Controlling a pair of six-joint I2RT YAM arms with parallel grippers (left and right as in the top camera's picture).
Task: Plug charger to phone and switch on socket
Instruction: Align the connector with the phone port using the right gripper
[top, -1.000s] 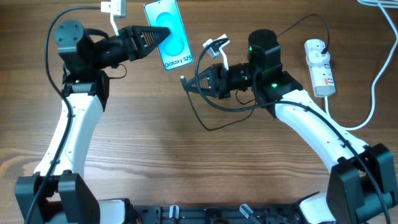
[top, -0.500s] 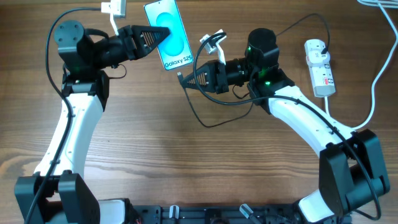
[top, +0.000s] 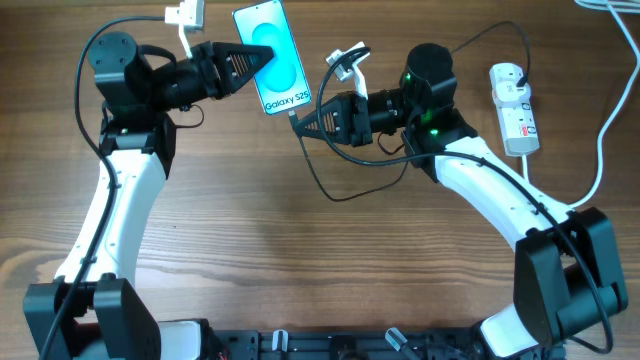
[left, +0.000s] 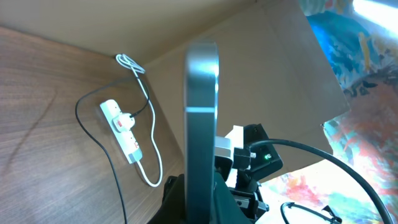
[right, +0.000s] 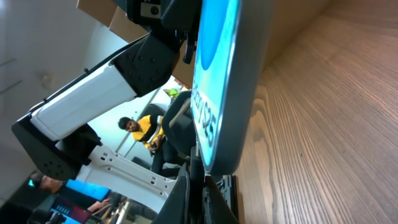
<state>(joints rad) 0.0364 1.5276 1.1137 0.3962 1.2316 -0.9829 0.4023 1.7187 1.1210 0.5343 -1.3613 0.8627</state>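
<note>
The phone, with a cyan screen and "Galaxy S25" at its near end, is held off the table by my left gripper, shut on its left edge. In the left wrist view the phone stands edge-on between the jaws. My right gripper is shut on the charger connector, right at the phone's near end. In the right wrist view the connector tip touches the phone's end; I cannot tell whether it is seated. The white socket lies at the far right, with the black cable looping from it.
A thick white cord runs from the socket along the right edge. A white camera mount on my left arm shows at the back left. The socket also shows in the left wrist view. A cardboard box stands behind the table.
My right gripper has moved slightly up with the connector, from apart from the phone to its near end. The left arm and phone have barely moved.
</note>
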